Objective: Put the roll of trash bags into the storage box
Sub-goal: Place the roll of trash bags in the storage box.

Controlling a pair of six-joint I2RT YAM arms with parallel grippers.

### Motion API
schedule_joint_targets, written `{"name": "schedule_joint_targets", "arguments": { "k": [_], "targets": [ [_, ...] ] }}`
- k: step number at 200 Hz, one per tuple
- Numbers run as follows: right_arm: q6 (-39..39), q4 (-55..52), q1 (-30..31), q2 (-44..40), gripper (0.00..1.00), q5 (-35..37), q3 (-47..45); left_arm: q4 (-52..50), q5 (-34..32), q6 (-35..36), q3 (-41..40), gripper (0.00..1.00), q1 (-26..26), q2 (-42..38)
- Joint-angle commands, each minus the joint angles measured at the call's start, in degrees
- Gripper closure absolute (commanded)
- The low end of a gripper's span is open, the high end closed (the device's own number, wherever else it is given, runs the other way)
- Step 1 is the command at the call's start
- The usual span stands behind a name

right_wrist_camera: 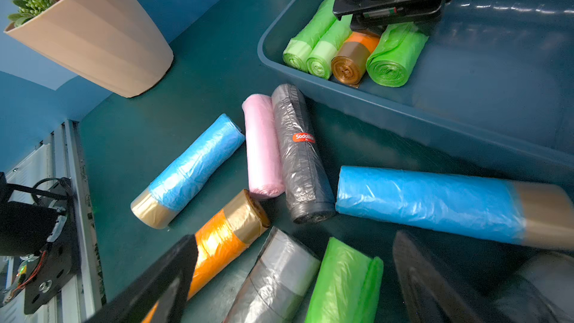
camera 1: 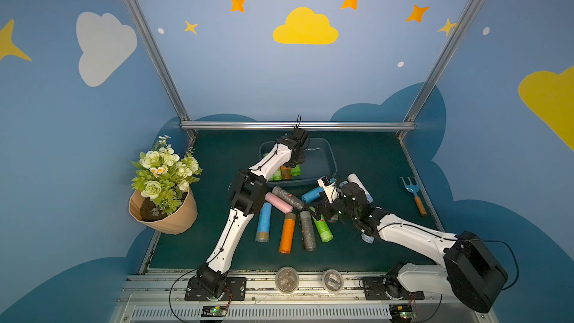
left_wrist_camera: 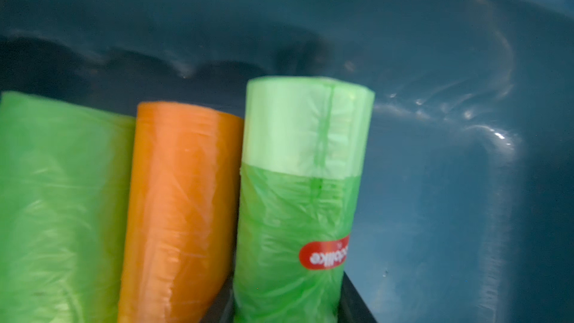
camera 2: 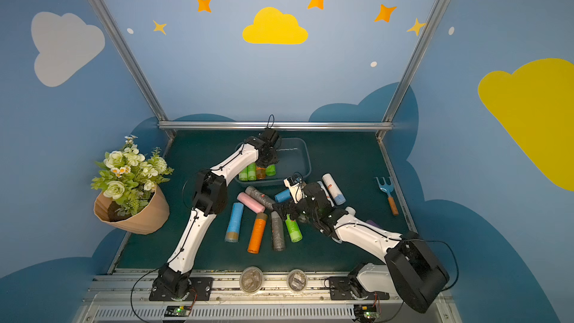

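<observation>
Covering the cell floor, the dark green table (camera 1: pixel 372 150) carries the storage box (camera 1: pixel 323 163) near its far edge, with a tilted flowerpot (camera 1: pixel 167 215) at its left edge. The left gripper (camera 1: pixel 297 159) reaches down into the box, its jaws closed against both sides of the green roll (left_wrist_camera: pixel 298 197). That roll lies in the box touching an orange roll (left_wrist_camera: pixel 180 200), with two further green rolls (right_wrist_camera: pixel 310 45) beside that one. The right gripper (right_wrist_camera: pixel 295 243) hovers with jaws spread wide over loose rolls on the table in front of the box, a grey roll (right_wrist_camera: pixel 279 278) and a lime roll (right_wrist_camera: pixel 341 284) below it. A small garden fork (camera 1: pixel 413 191) lies near the right edge.
</observation>
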Motion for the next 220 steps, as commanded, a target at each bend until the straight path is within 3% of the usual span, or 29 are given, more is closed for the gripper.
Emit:
{"name": "schedule_joint_targets", "arguments": {
  "k": [1, 220],
  "targets": [
    [-0.75, 0.79, -0.22, 0.33, 0.04, -0.45, 0.56, -4.48, -3.48, -0.27, 2.65, 0.57, 0.01, 0.51],
    [-0.87, 0.49, -0.39, 0.33, 0.04, -0.37, 0.73, -4.25, -3.36, -0.56, 2.09, 0.53, -0.65, 2.29]
  ]
}}
